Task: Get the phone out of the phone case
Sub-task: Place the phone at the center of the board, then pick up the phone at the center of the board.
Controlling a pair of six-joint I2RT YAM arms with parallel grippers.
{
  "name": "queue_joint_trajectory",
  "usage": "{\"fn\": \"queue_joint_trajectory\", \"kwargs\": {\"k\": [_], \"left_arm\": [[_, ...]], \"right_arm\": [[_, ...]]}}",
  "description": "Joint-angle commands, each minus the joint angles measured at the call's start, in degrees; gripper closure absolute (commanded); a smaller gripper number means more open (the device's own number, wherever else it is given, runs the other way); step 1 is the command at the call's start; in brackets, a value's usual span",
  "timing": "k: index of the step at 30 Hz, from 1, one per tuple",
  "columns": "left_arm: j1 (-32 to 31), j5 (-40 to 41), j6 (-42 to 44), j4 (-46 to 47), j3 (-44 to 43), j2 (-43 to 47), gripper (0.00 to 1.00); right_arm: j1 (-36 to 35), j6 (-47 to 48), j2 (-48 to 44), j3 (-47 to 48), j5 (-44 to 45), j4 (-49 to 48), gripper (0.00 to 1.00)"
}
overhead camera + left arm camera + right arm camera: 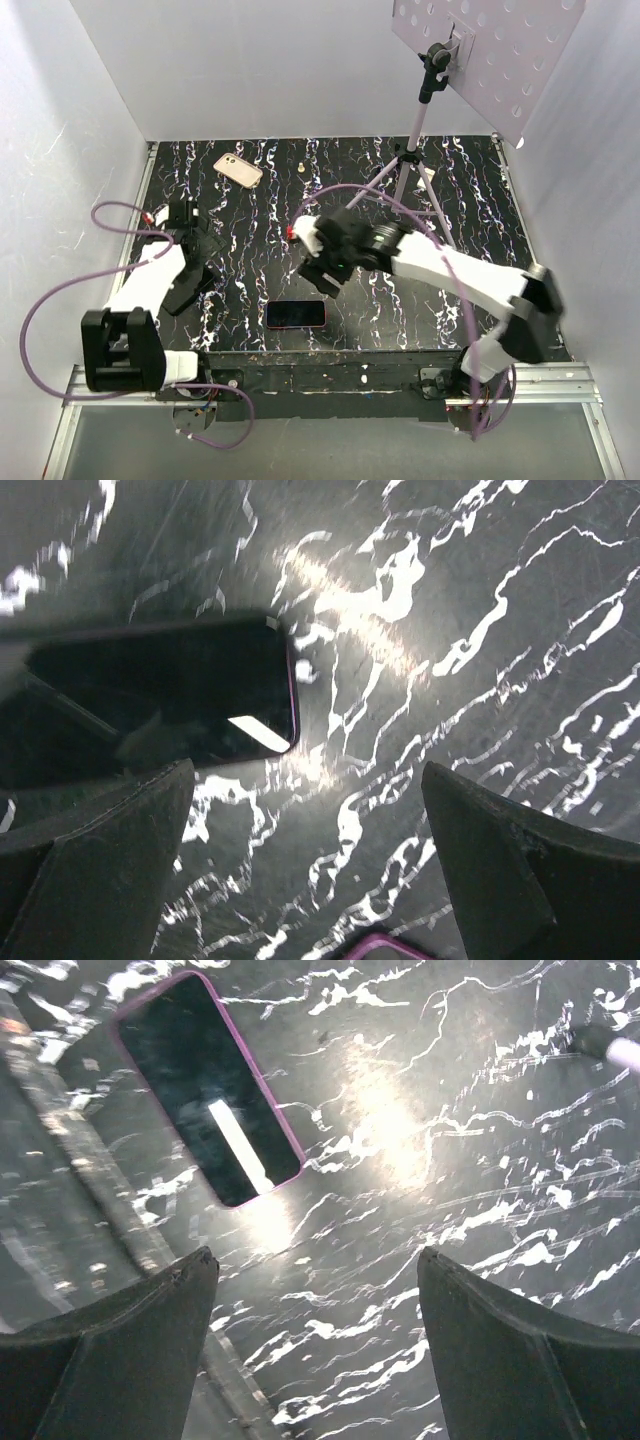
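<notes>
The phone (295, 314), dark-screened and sitting in its pink phone case, lies flat near the table's front edge. In the right wrist view the phone (205, 1085) shows its pink rim, up and left of my right gripper (315, 1255), which is open and holds nothing. That right gripper (325, 272) hovers just behind the phone. My left gripper (190, 285) is to the phone's left, open and empty. In the left wrist view another, black phone-shaped item lies beyond the left fingertip of my left gripper (307, 770). A magenta rounded edge (385, 945) shows at the bottom; it is the phone's pink case.
A beige phone-shaped item (238, 170) lies at the back left of the black marbled table (420, 180). A tripod (405, 170) carrying a perforated panel (490, 50) stands at the back right. Purple cables (110, 210) loop beside the arms. White walls enclose the table.
</notes>
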State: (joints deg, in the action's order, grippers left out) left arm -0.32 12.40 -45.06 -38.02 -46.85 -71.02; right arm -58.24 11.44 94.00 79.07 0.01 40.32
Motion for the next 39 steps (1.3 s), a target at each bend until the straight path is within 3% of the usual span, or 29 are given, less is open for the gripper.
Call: {"fn": "queue_joint_trajectory", "kwargs": {"k": [1, 4, 6, 8, 10, 12, 14, 17, 20, 24, 33, 39], "left_arm": [[0.23, 5.59, 19.88, 3.13, -9.55, -8.67, 0.02], [2.93, 10.62, 22.4, 0.25, -13.95, -15.18, 0.02], [6.54, 3.71, 18.53, -2.32, -14.68, -15.82, 0.02], [9.88, 3.24, 16.24, 0.21, -11.18, -12.84, 0.02], [13.48, 2.1, 19.2, 5.64, -7.92, -10.02, 0.02], [16.56, -2.97, 29.09, 11.89, -8.6, -10.53, 0.02], [17.02, -2.38, 33.8, 8.42, -14.29, -17.44, 0.02], [20.08, -17.8, 34.42, 2.88, -21.86, -29.66, 0.02], [20.53, -18.05, 33.9, 1.9, -21.28, -32.95, 0.02], [21.41, -17.68, 31.8, -0.46, -14.78, -32.17, 0.02], [21.23, -19.17, 19.14, -3.46, -0.97, -18.37, 0.02], [18.69, -19.51, 10.79, -6.89, 1.76, -14.5, 0.02]], "right_arm": [[-0.47, -17.75, -17.58, -11.62, -3.07, -7.07, 0.14], [-0.82, -24.16, -28.31, -17.79, -7.56, -10.77, 0.14], [-1.0, -27.6, -35.25, -22.09, -9.5, -14.37, 0.14], [-1.0, -29.45, -41.76, -26.32, -9.24, -17.63, 0.13], [-1.0, -30.07, -48.17, -28.87, -8.71, -18.69, 0.13], [-1.0, -30.25, -51.96, -29.93, -9.58, -18.34, 0.13], [-1.0, -29.38, -55.13, -30.64, -13.35, -18.08, 0.14], [-1.0, -29.11, -59.27, -31.26, -16.88, -18.52, 0.14], [-1.0, -28.32, -61.38, -30.38, -16.89, -16.59, 0.14], [-1.0, -26.47, -63.93, -30.46, -17.24, -15.53, 0.17], [-1.0, -25.07, -65.97, -30.47, -18.02, -15.36, 0.16], [-1.0, -26.12, -65.34, -32.04, -19.87, -18.34, 0.18]]}}
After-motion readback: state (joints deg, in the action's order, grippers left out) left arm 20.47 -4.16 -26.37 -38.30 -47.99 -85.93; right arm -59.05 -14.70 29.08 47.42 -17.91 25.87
